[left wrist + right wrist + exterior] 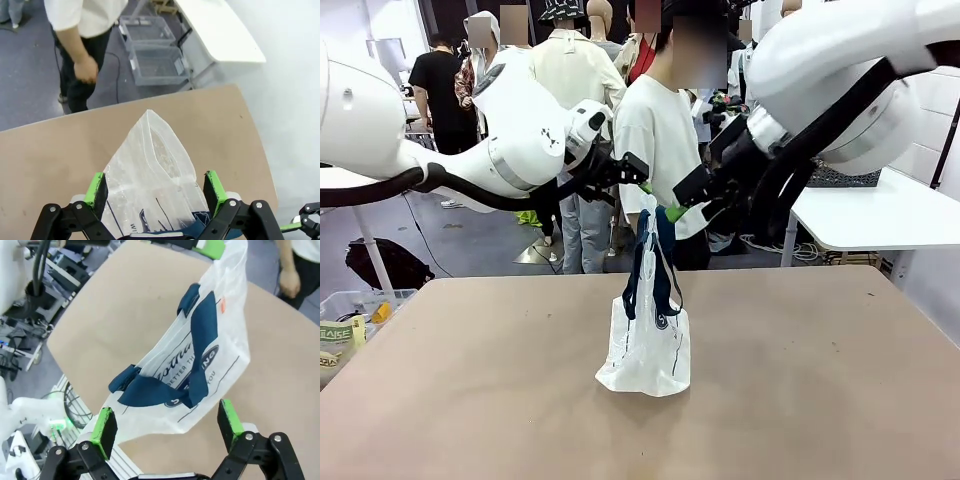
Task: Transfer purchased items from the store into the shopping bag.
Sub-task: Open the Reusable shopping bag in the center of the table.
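Surface: a plain brown table (820,380), matte, with the shopping bag (645,350) standing near its middle. The floor (470,240) is grey. A white side table (880,210) stands off to the robot's right, and in the left wrist view two clear crates (155,60) sit on the floor beside it. A clear bin (350,320) of packets sits low at the table's left corner. At the far edge stands a person (660,130) in a white shirt and dark trousers, one hand (86,69) loosely curled at the hip, well apart from the bag.

Bag: upright with its base on the table. The translucent top is drawn up to a peak between the two arms, and the navy handles (202,335) hang down its printed side.

Left gripper (155,184): poised above the bag's peak with jaws spread wide. The green pads (96,182) flank the plastic on either side without pressing it. From the right wrist view one pad sits right at the bag's top edge, but I cannot tell whether it touches.

Right gripper (166,420): also spread wide, nothing clamped. The bag's printed side and handles lie beyond its fingers, with a gap visible at the right pad only.
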Controlling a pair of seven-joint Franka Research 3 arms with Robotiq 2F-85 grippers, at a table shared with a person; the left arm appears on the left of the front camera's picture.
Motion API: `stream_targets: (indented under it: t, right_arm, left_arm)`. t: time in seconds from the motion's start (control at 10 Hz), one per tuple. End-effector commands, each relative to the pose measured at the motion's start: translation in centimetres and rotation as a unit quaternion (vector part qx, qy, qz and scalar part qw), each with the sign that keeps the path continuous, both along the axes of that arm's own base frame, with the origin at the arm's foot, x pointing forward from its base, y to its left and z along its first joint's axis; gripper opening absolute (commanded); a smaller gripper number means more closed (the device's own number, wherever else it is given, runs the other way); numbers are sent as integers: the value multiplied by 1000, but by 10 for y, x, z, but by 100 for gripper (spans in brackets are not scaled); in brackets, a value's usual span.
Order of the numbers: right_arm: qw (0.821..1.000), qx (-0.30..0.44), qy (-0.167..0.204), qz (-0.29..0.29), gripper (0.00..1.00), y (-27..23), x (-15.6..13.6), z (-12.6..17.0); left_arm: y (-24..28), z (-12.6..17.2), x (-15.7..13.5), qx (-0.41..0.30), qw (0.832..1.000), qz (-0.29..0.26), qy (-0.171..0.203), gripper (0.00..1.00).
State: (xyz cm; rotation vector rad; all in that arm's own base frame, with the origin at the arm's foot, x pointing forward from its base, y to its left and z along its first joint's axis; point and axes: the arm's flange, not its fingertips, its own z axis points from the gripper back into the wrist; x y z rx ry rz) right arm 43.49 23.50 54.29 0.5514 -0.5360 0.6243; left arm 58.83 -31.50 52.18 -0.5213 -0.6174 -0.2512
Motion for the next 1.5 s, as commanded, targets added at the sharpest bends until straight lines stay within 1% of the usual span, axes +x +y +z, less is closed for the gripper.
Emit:
stream_targets:
  t: [0.0, 0.1, 0.2, 0.3, 0.4, 0.5, 0.9, 1.1, 1.4]
  right_arm:
    - [1000, 1, 22, -13, 100, 10, -4, -6]
    - [999, -7, 31, -12, 100, 15, -4, -13]
    - [999, -11, 32, -3, 100, 19, -6, -14]
    - [999, -13, 31, -8, 100, 23, -5, -16]
    - [999, -22, 41, -5, 100, 30, -5, -22]
    - [999, -28, 43, 2, 100, 34, -5, -26]
    - [998, -38, 52, 5, 100, 39, -2, -35]
    - [998, -38, 46, 5, 100, 40, -2, -31]
    - [999, -40, 36, 0, 100, 35, -5, -21]
  left_arm:
    - [-5, 0, 8, -1, 1000, -24, 16, 100]
    - [-9, -5, 11, 2, 999, -30, 22, 100]
    - [-12, -9, 12, 13, 999, -30, 32, 100]
    - [-13, -12, 12, 14, 999, -35, 38, 100]
    - [-14, -15, 11, 19, 998, -40, 43, 100]
    - [-14, -17, 11, 24, 998, -41, 47, 100]
    - [-12, -19, 9, 29, 997, -43, 49, 100]
    - [-10, -14, 7, 20, 998, -41, 33, 100]
    - [-7, -9, 4, 24, 999, -41, 26, 100]
